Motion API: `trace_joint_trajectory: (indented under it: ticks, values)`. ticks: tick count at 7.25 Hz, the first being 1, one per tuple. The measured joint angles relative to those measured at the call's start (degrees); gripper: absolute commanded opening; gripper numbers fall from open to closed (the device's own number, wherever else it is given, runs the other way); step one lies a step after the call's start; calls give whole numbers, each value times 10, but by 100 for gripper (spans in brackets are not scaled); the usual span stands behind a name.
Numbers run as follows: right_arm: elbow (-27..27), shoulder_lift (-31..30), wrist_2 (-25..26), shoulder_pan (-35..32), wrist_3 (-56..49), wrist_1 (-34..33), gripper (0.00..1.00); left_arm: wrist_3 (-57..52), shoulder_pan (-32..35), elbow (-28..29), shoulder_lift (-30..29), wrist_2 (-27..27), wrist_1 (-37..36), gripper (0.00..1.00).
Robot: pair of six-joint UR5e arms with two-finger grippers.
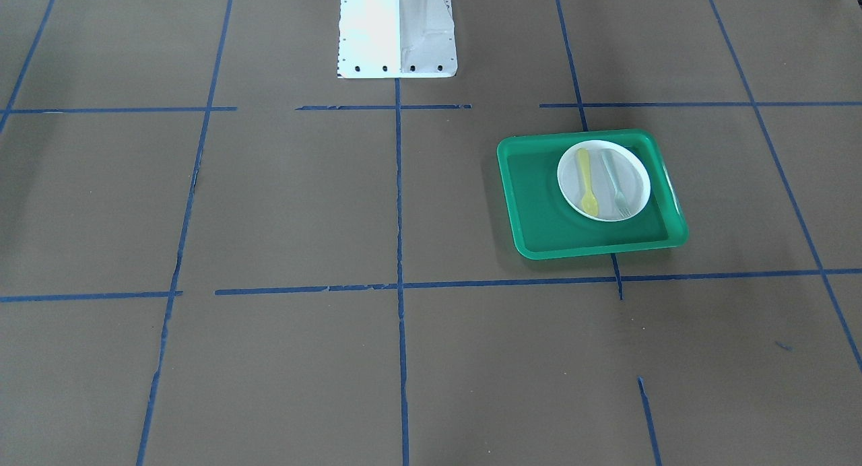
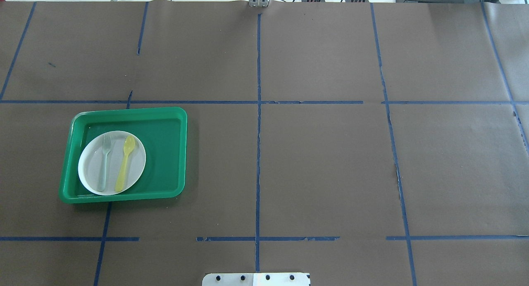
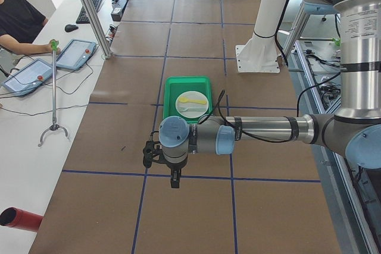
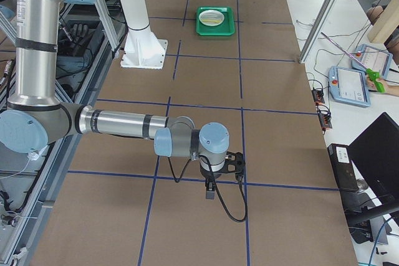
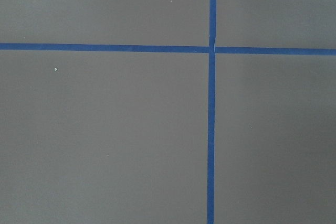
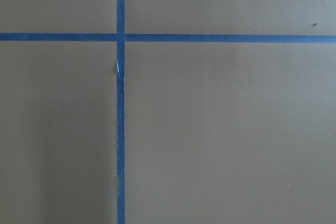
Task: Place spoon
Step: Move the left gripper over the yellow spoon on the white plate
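Note:
The yellow spoon lies on the white plate inside the green tray, beside a pale grey-green fork. In the overhead view the spoon lies right of the fork on the plate, bowl pointing away from the robot. My left gripper shows only in the exterior left view, above the table well short of the tray. My right gripper shows only in the exterior right view, far from the tray. I cannot tell whether either is open or shut.
The table is covered in brown paper with a grid of blue tape lines. The white robot pedestal stands at the robot's edge. Both wrist views show only paper and tape. An operator and tablets are beside the table.

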State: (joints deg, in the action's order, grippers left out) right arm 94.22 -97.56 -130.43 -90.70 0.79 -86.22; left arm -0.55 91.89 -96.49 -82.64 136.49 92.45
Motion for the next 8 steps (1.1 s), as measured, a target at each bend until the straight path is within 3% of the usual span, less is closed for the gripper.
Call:
trace_joint_trajectory:
  ticks: [3,5,8]
  values:
    - [0,0,0,0,0,0,100,4,0,-5,-11,-4,12,100]
    - [0,0,0,0,0,0,100,26,-25,-38,-23,-16,13,100]
    - [0,0,0,0,0,0,100,221,-175,-145,-49,-58,14,100]
